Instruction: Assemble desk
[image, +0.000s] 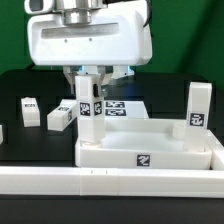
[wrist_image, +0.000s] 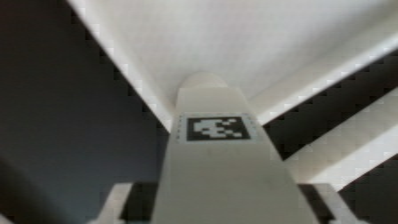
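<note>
at the slab (image: 180, 150) corner, the pincer (image: 88, 78) grips an upright leg (image: 87, 120).

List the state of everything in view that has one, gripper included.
Gripper: shut on the held leg.
Held leg: upright, lower end at the desk slab's corner on the exterior view's left; cannot tell if it is seated.
Standing leg: upright at the slab's corner on the exterior view's right, not gripped.
Loose legs: lying down, apart from the slab.
Desk slab: lying flat, rim up.
</note>
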